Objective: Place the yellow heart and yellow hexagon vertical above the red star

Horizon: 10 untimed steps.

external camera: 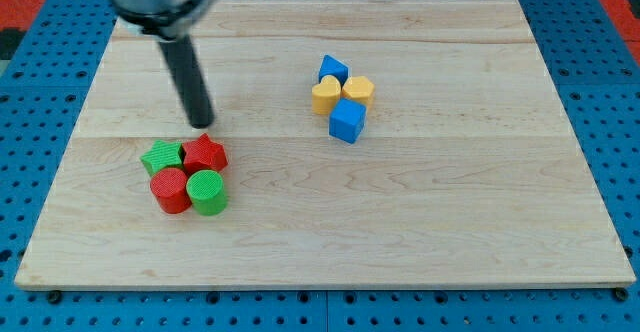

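You have no jaws on this arm, so there is nothing to open or close: you work with a bare rod, and my tip [203, 123] sits in the left half of the frame, just above the red star [205, 153] and very near it, though I cannot tell whether it touches.

The red star belongs to a tight cluster at lower left with a green star [162, 157], a red cylinder [170, 190] and a green cylinder [207, 192], all touching or nearly so.

The two pieces you need are well apart from there, right of centre in the upper half: the yellow heart [325, 95] and the yellow hexagon [359, 90] lie side by side, wedged between a blue block [333, 70] above and a blue cube [347, 121] below.

To do this step well, I judge you should take my tip around the far right side of that group and push leftward along the wooden bench [480, 222], one yellow piece at a time. Approach each yellow face squarely, since a glancing push will likely spin it or drag a blue piece along.

Aim for the bare strip above the red star, and stop short so you do not nudge the star out of its cluster.
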Tool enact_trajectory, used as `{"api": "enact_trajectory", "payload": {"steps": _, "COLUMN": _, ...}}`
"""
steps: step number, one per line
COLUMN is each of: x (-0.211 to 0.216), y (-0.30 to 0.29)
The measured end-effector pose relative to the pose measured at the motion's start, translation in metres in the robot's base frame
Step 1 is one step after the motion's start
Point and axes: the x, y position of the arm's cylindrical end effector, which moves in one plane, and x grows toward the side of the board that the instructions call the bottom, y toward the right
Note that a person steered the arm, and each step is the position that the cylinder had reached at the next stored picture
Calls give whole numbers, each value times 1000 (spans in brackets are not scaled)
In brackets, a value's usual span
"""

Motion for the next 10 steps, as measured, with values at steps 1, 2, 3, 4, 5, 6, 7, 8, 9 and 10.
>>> {"api": "enact_trajectory", "payload": {"steps": 1, "x": 5, "y": 46}}
{"api": "enact_trajectory", "payload": {"steps": 2, "x": 5, "y": 74}}
{"api": "enact_trajectory", "payload": {"steps": 3, "x": 6, "y": 115}}
{"api": "enact_trajectory", "payload": {"steps": 4, "x": 6, "y": 156}}
{"api": "enact_trajectory", "payload": {"steps": 5, "x": 0, "y": 193}}
{"api": "enact_trajectory", "payload": {"steps": 6, "x": -14, "y": 199}}
{"api": "enact_trajectory", "payload": {"steps": 7, "x": -36, "y": 196}}
{"api": "enact_trajectory", "payload": {"steps": 8, "x": -57, "y": 169}}
{"api": "enact_trajectory", "payload": {"steps": 9, "x": -58, "y": 107}}
{"api": "enact_trajectory", "payload": {"steps": 10, "x": -60, "y": 59}}
